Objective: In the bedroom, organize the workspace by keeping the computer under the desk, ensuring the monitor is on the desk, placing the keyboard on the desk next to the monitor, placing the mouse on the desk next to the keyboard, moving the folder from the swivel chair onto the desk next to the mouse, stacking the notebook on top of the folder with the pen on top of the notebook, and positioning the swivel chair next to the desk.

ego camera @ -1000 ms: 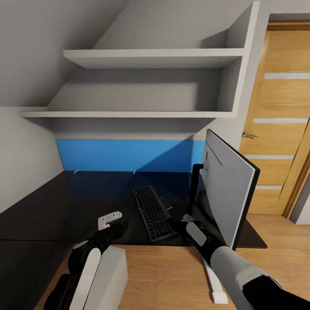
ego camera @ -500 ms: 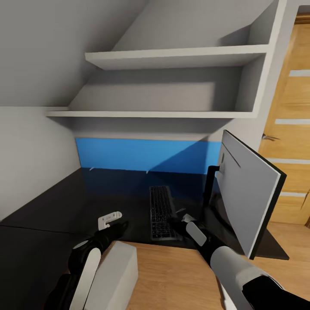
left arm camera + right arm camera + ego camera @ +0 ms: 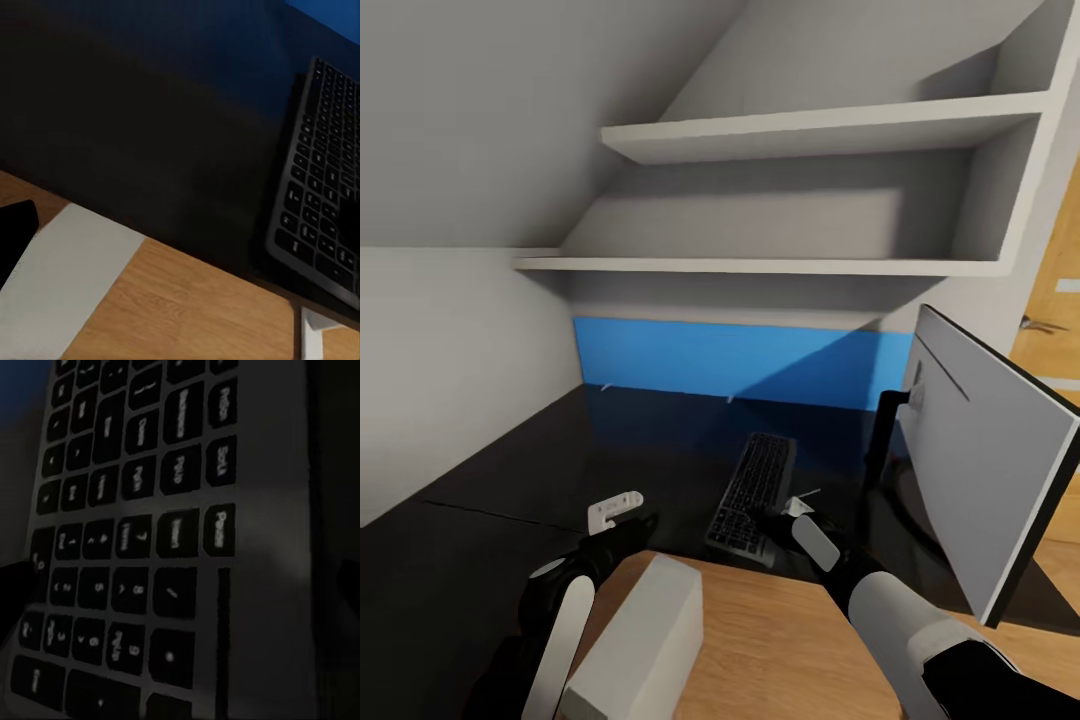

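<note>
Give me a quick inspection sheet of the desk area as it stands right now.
Surface: black desk, glossy, blue panel behind.
Job's things: keyboard near the front edge, slanted; monitor on the desk at the right, grey back showing; computer on the floor.
Clutter: nothing seen.
Hands: right hand at the keyboard's near end, grip unclear; left hand above the desk edge, state unclear.
Cables: nothing seen.
Surroundings: white shelves, wooden door.
</note>
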`<state>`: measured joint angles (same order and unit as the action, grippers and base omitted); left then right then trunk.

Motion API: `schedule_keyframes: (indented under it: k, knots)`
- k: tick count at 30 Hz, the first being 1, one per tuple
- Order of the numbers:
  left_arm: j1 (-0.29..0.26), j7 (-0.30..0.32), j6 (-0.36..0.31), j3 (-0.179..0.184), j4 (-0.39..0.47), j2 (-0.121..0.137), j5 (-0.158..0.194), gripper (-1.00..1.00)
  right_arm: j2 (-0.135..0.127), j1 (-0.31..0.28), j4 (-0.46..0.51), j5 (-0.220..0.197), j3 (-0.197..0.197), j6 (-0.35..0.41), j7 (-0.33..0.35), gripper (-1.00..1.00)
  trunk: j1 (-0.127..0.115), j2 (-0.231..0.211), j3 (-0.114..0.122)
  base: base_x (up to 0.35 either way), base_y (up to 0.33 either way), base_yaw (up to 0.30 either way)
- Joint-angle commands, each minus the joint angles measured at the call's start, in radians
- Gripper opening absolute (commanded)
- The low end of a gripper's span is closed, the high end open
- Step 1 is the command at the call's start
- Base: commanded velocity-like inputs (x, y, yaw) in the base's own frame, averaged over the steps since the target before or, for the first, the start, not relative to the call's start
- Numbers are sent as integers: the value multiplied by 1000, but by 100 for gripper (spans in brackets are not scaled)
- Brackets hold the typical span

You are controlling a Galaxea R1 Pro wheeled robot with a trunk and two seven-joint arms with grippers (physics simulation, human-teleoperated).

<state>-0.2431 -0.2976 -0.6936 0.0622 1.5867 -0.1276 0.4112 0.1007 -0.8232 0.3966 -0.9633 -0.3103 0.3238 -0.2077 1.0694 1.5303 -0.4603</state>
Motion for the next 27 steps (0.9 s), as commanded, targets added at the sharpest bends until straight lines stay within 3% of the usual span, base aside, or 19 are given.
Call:
schedule_keyframes:
  k: [1,27]
  knots:
    - [-1,-9,-3,1,1,0,10,100,-1,-1,2,-9,-8,1,-9,100,0,1,-1,0,0,66]
    - [-1,-9,-2,13,1,0,9,100,-2,-1,3,-7,-6,-1,-8,100,0,1,-1,0,0,32]
